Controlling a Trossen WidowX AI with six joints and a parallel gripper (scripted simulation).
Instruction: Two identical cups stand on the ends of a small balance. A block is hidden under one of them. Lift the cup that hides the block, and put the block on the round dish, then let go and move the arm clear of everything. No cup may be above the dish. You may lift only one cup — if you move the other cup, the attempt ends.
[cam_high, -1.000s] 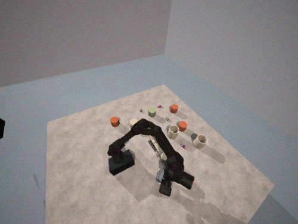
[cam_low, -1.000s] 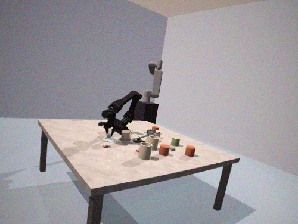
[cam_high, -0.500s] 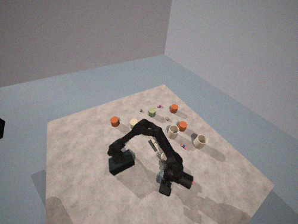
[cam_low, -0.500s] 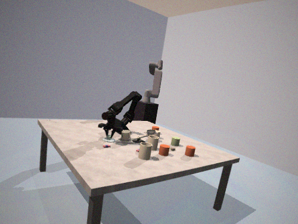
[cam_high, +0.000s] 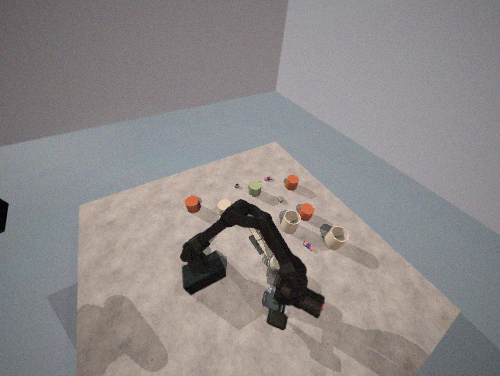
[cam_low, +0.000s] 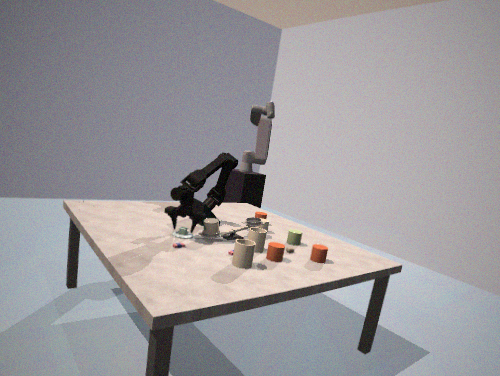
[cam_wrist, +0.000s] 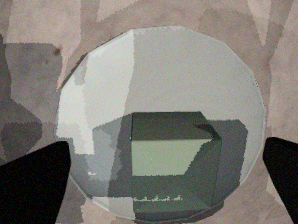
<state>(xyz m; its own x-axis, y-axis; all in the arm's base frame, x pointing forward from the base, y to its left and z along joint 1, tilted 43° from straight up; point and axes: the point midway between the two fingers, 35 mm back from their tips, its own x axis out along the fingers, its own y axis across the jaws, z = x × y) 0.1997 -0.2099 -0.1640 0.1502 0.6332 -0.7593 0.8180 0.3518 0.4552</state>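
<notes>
A pale green block (cam_wrist: 166, 156) (cam_low: 183, 231) rests on the round white dish (cam_wrist: 166, 63) (cam_low: 175, 234). My gripper (cam_wrist: 172, 152) (cam_low: 180, 220) (cam_high: 276, 315) is open directly above the block, one finger on each side and apart from it. In the top view the gripper hides the dish and the block. A beige upturned cup (cam_low: 211, 226) stands on the near end of the small balance (cam_low: 235, 233) (cam_high: 259, 242), just right of the dish. The arm hides much of the balance in the top view.
Another beige upturned cup (cam_high: 224, 205) stands behind the arm. Two open beige cups (cam_high: 290, 221) (cam_high: 336, 237), orange cylinders (cam_high: 192, 203) (cam_high: 292, 182) (cam_high: 306, 211), a green cylinder (cam_high: 255, 188) and small capsules (cam_high: 308, 245) lie beyond. A grey arm (cam_low: 260, 135) stands behind the table.
</notes>
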